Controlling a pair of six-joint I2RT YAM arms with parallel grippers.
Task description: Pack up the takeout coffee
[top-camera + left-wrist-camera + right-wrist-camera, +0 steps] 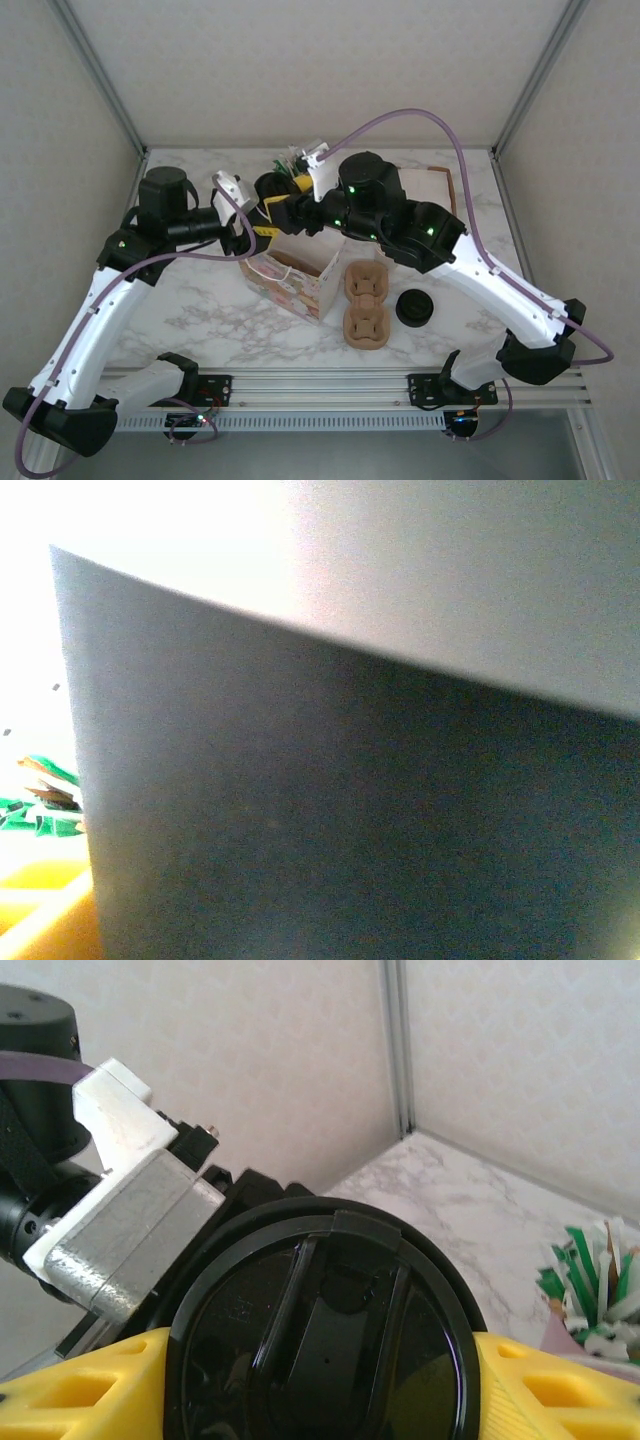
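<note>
A black disc lies on the marble table right of the carriers, apart from both grippers. My right gripper (277,197) is over the back of the table, shut on the takeout coffee's black lid (320,1320) between its yellow fingers (70,1390). The lid faces the right wrist camera, and what lies behind it is hidden. My left gripper (255,218) meets it from the left; its grey and white wrist block (120,1210) sits just behind the lid. A smooth shadowed surface (350,810) presses close beside one yellow finger (30,920), hiding the jaws.
An open patterned paper bag (295,275) stands just below the grippers. Two brown cardboard cup carriers (365,300) lie to its right. Green packets (292,160) and a brown tray (442,185) sit at the back. Enclosure walls close in on three sides.
</note>
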